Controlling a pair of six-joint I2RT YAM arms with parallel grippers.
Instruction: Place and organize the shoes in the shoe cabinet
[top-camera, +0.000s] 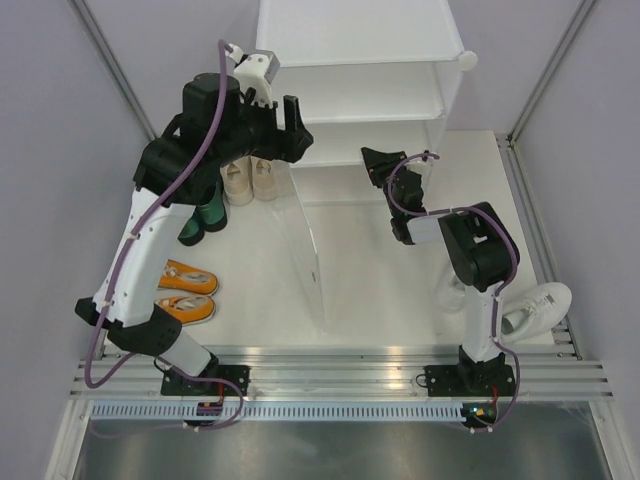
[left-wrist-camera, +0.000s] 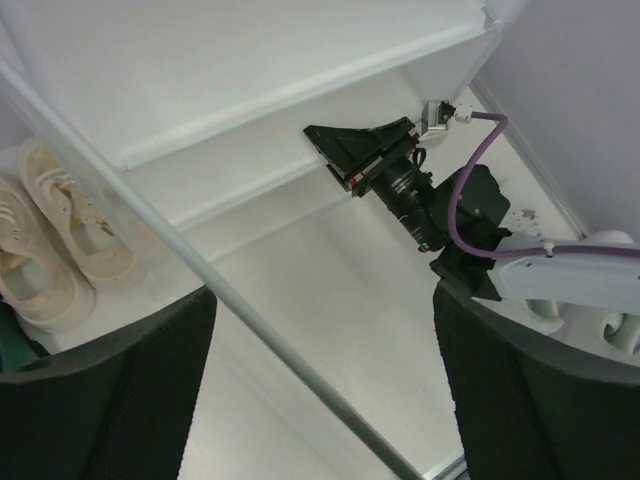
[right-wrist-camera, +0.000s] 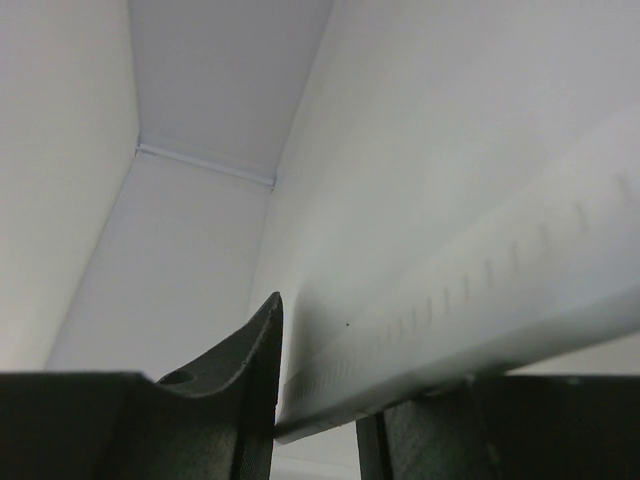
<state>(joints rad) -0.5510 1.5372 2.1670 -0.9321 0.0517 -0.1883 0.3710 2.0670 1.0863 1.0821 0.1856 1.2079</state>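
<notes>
The white shoe cabinet (top-camera: 360, 95) stands at the back, and none of the shelves I can see hold shoes. My right gripper (top-camera: 375, 163) is at the front edge of a low shelf; in the right wrist view its jaws (right-wrist-camera: 318, 395) pinch that white shelf edge (right-wrist-camera: 450, 260). My left gripper (top-camera: 298, 130) hangs open by the cabinet's left side, with only the translucent side panel's rim (left-wrist-camera: 250, 310) running under its fingers (left-wrist-camera: 110, 390). Cream sneakers (top-camera: 250, 180), dark green heels (top-camera: 205, 220) and orange sneakers (top-camera: 185, 290) sit on the floor to the left. One white sneaker (top-camera: 535, 305) lies at the right.
The translucent side panel (top-camera: 305, 240) reaches forward from the cabinet between the two arms. A second white shoe (top-camera: 455, 290) is mostly hidden behind the right arm. Grey walls close in both sides, and a metal rail (top-camera: 340, 375) carries the arm bases.
</notes>
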